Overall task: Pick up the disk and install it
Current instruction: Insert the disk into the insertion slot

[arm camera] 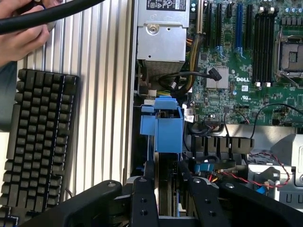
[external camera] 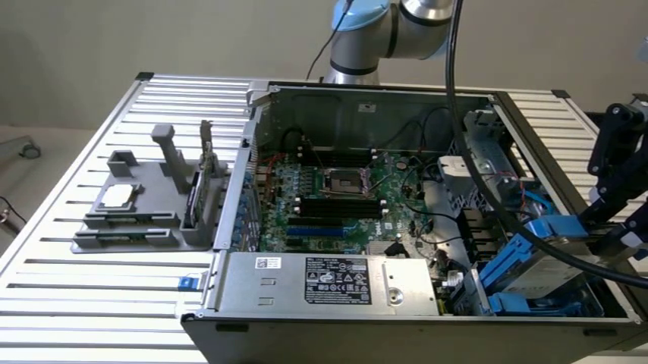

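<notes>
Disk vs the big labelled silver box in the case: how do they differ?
Pose: the disk is tilted at the exterior view's right end of the case; the silver box lies flat along its near wall. Frame: the disk has a blue carrier; the silver box is bare metal. State: the gripper clamps the disk in its jaws; the silver box is untouched. Both are silver-grey metal.

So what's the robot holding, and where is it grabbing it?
The tool holds the disk, its fingers pressed on both flat sides near one end; the blue-capped end sticks out.

Matt grey metal disk (external camera: pixel 548 277) in smooth blue plastic carrier (arm camera: pixel 163 128)
</notes>
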Robot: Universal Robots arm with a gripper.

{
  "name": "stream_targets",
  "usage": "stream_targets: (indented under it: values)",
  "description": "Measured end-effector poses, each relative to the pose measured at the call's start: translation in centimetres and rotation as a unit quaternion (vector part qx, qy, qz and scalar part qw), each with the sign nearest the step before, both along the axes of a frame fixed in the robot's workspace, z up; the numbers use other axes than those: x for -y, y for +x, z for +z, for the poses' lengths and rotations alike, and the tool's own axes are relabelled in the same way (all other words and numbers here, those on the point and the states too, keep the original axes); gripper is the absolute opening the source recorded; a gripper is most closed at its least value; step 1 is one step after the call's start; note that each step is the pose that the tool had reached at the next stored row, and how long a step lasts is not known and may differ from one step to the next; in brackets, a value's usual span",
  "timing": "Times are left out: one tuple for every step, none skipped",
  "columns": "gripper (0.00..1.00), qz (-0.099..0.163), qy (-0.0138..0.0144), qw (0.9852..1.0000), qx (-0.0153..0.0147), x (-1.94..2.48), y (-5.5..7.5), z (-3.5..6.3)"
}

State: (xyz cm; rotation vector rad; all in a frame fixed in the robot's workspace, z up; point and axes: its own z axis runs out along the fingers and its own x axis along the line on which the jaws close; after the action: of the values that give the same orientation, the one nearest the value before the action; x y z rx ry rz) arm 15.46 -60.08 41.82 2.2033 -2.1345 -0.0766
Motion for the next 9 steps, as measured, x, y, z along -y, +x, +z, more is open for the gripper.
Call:
stream_targets:
  values:
    - [0.30,0.000,0.0000,1.0000,0.0002,0.00,-0.02,0.00]
    - [0.30,0.000,0.0001,1.0000,0.0005,0.00,-0.03,-0.01]
    - [0.30,0.000,0.0000,1.0000,0.0008,0.00,-0.06,0.00]
    - [0.30,0.000,0.0000,1.0000,0.0011,0.00,-0.07,0.00]
    - [0.30,0.000,0.0000,1.0000,0.0014,0.00,-0.08,0.00]
    - [0.30,0.000,0.0001,1.0000,0.0018,0.00,-0.09,-0.01]
    - [0.30,0.000,0.0001,1.0000,0.0024,0.00,-0.11,-0.01]
    - [0.30,0.000,0.0001,1.0000,0.0032,0.01,-0.14,-0.01]
    - [0.30,0.000,0.0003,1.0000,0.0041,0.00,-0.14,-0.01]
